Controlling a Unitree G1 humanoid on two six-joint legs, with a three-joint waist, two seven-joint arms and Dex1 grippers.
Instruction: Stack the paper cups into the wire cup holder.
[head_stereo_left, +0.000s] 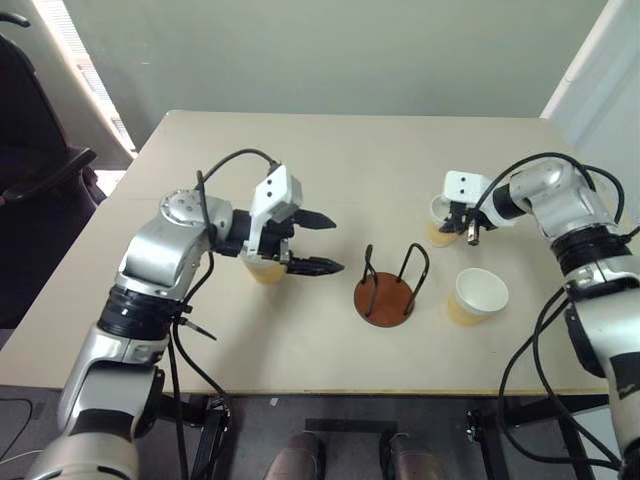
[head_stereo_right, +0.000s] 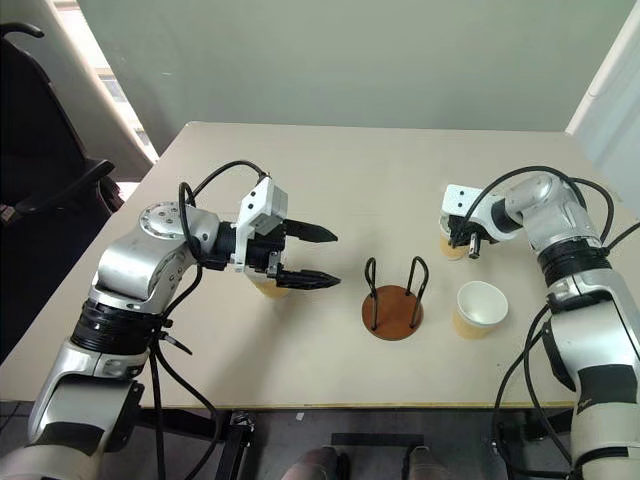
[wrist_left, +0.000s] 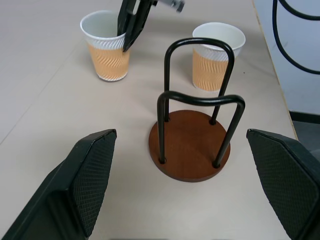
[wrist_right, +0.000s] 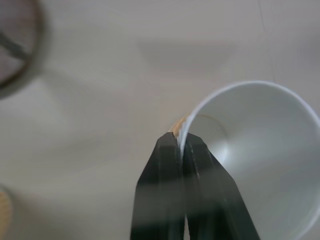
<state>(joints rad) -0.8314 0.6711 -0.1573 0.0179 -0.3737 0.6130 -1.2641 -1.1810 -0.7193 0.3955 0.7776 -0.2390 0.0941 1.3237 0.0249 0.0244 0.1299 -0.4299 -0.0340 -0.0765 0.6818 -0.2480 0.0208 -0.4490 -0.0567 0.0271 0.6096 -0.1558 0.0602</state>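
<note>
The left hand (wrist_left: 185, 185) is spread wide, its fingers (wrist_left: 82, 182) flanking the wire cup holder (wrist_left: 192, 145) on the counter (wrist_left: 55, 115). Beyond stand two paper cups (wrist_left: 214, 55); the right hand (wrist_left: 129, 41) pinches the rim of one (wrist_left: 106, 47).

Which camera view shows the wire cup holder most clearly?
The left wrist view: the wire cup holder stands close and whole, both black loops and the brown base plain. The two eye views show it small, between the left pincer and the cups. The right wrist view catches just a blurred edge of its base.
</note>
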